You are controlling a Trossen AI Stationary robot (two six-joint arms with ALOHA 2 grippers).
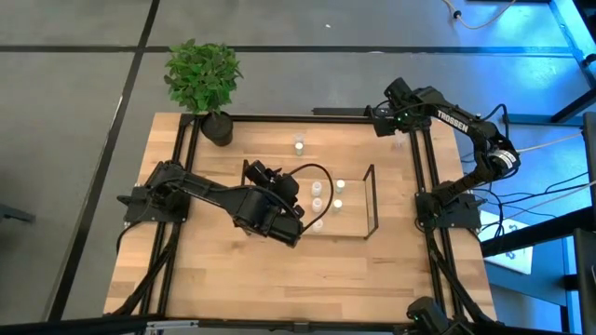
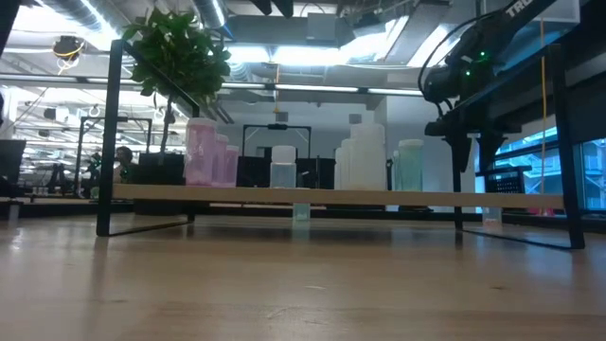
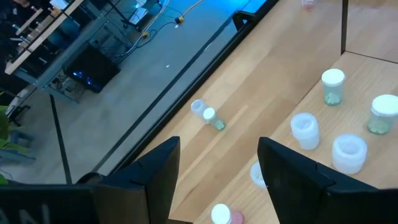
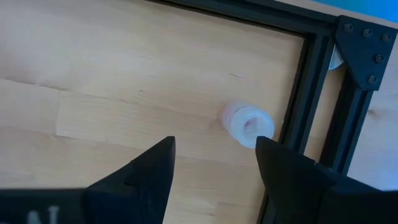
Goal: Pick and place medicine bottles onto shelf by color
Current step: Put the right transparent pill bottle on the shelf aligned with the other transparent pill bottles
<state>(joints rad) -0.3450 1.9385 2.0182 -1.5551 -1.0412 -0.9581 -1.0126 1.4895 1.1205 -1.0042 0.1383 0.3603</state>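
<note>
Right wrist view: a clear bottle (image 4: pixel 249 125) stands on the table (image 4: pixel 112 81) right against the black frame rail (image 4: pixel 308 99), just ahead of the right gripper (image 4: pixel 214 163), whose fingers are spread apart and hold nothing. That closeness is the risk: one finger may strike the rail on the way down, or nudge the tiny bottle over so it rolls off. The other bottles are elsewhere: several stand on the shelf (image 1: pixel 371 200) near the table's middle, and one green bottle (image 3: pixel 216 120) stands beside a clear one on the bare wood. The left gripper (image 3: pixel 217 171) hangs over the shelf's near end, fingers apart and empty; lowering there, it could knock down bottles already sorted, such as the clear bottle (image 3: pixel 305 129) close by
</note>
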